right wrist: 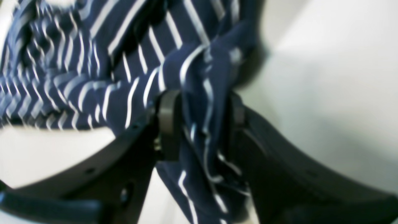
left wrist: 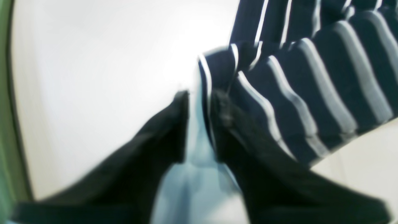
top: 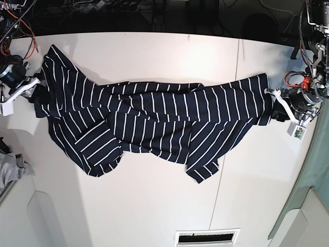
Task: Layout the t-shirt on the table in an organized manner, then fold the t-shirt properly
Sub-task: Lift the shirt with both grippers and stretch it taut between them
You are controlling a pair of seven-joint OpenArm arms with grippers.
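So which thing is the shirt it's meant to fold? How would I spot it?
Look at the wide white table. Stretched across it, between the two arms at its ends, lies the t-shirt, rumpled. It is dark navy with thin white stripes, unlike the small plain grey cloth at the table's edge.
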